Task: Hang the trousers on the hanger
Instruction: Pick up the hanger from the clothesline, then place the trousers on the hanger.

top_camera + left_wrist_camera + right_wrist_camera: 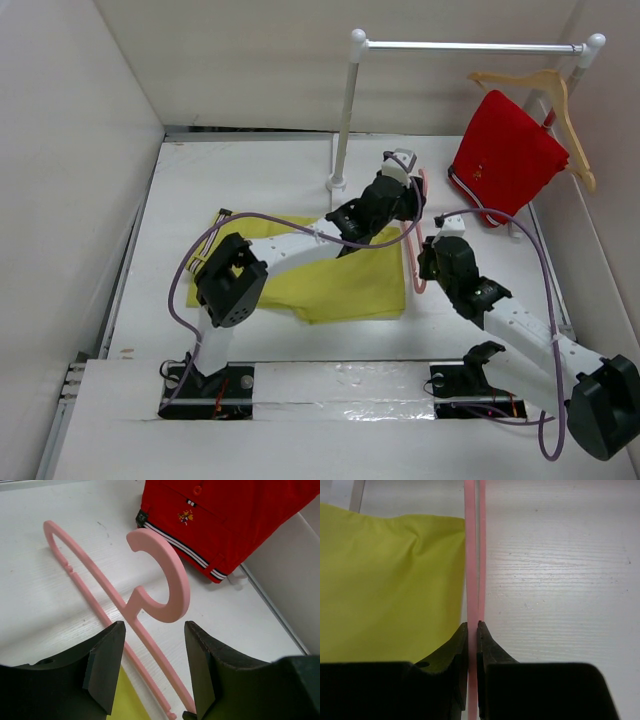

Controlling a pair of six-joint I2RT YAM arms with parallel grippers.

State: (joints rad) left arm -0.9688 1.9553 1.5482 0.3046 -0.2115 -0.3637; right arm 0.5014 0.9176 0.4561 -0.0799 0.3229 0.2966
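You see the hanger (179,580) as pink plastic: smooth, low sheen, cleanly moulded edges. Log the trousers (385,585) as yellow-green woven cloth, matt, softly creased. Your table (560,570) is white painted board with fine grain lines and specks, faintly glossy. The red garment (240,515) is matt cloth with a stitched emblem and striped trim. The wooden hanger (545,77) is pale and bare. Note the left fingers (105,665): black plastic, matt.

Robotics lab test cell. White table (260,180) boxed in by plain white panels (70,150); two cabled robot arms, left arm (300,248) and right arm (515,320), bolted at its near edge. Staged props: small white clothes rail (470,46), red garment (505,155) on wooden hanger (565,110).
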